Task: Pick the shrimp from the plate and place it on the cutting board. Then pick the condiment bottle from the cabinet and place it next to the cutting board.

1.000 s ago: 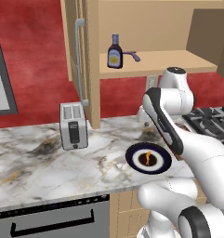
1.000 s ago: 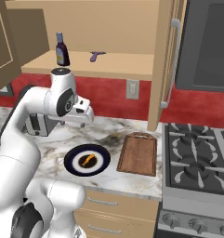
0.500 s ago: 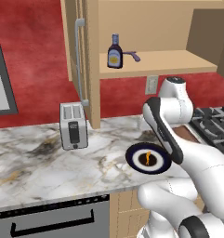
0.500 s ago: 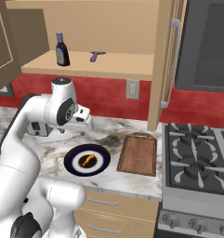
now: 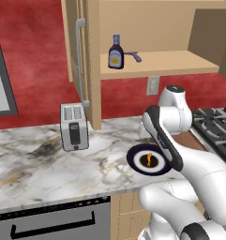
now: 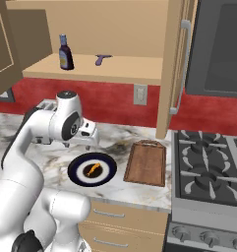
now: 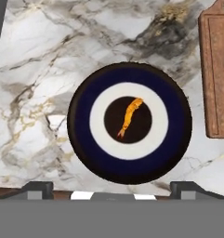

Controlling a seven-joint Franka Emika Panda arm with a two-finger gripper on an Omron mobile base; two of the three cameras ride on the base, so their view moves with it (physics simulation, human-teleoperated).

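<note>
Orange and thin, the shrimp [image 7: 129,116] lies in the plate's [image 7: 81,139] dark centre, ahead of and between the spread, empty fingers [image 7: 37,188], and looks light, soft and slippery, so pinch gently across its thicker middle.

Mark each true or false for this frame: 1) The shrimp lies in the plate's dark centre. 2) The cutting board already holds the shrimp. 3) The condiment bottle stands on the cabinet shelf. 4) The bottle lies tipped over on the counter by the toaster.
1) The shrimp lies in the dark centre of the plate. True.
2) False: the cutting board is bare; the shrimp is on the plate.
3) The condiment bottle stands on the cabinet shelf. True.
4) False: the bottle is upright on the shelf, above the toaster.
</note>
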